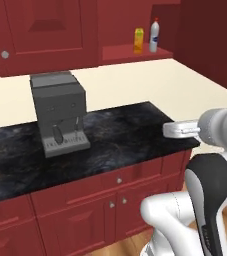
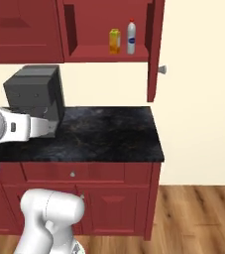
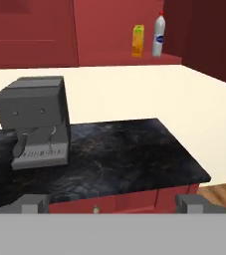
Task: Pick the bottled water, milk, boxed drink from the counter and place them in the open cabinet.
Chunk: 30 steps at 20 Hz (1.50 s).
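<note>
The bottled water [image 1: 154, 36] [image 2: 131, 36] [image 3: 159, 37], with its red cap and blue label, stands upright on the shelf of the open cabinet [image 1: 130, 56] [image 2: 96, 52] [image 3: 109, 61]. The orange-yellow boxed drink [image 1: 139, 40] [image 2: 114, 41] [image 3: 138, 41] stands just left of it. The milk is out of view. My gripper [image 3: 113, 204] is open and holds nothing. It hovers in front of the black counter [image 1: 115, 135] [image 2: 109, 134] [image 3: 129, 154], well below the shelf. Its white hand [image 1: 179, 129] [image 2: 37, 127] points toward the wall.
A grey coffee machine [image 1: 59, 112] [image 2: 33, 93] [image 3: 35, 119] stands on the counter's left part. The cabinet's open door [image 1: 210, 40] [image 2: 154, 49] juts out at the right of the shelf. Closed red wall cabinets [image 1: 40, 30] hang to the left.
</note>
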### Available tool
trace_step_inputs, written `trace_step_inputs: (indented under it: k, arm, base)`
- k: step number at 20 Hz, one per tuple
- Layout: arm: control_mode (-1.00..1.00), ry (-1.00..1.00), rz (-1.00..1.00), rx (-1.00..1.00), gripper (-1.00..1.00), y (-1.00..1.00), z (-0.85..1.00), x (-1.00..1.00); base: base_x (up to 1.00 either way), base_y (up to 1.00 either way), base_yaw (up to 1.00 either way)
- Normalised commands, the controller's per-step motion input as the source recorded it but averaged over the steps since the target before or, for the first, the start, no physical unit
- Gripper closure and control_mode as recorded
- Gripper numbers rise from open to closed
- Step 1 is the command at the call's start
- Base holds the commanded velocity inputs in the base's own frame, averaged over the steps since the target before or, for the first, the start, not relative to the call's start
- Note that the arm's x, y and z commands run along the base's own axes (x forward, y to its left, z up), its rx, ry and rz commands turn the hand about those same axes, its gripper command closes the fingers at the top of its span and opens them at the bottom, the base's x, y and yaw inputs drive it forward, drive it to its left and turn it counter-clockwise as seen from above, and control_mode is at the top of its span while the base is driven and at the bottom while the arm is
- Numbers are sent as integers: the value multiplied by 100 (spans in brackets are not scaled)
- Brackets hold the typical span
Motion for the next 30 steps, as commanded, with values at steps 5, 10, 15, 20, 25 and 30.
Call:
trace_step_inputs:
  k: [5,10,15,20,25,30]
  arm:
    - [100,0,0,0,-100,0,0,0]
    - [100,0,0,0,-100,0,0,0]
    - [100,0,0,0,-100,0,0,0]
    - [100,0,0,0,-100,0,0,0]
    - [100,0,0,0,-100,0,0,0]
    - [100,0,0,0,-100,0,0,0]
  base:
    - [-24,-8,-43]
    - [-5,0,-48]
    - [-38,0,-46]
    - [-54,-13,-50]
    - [-63,-53,-52]
    - [-63,-54,-50]
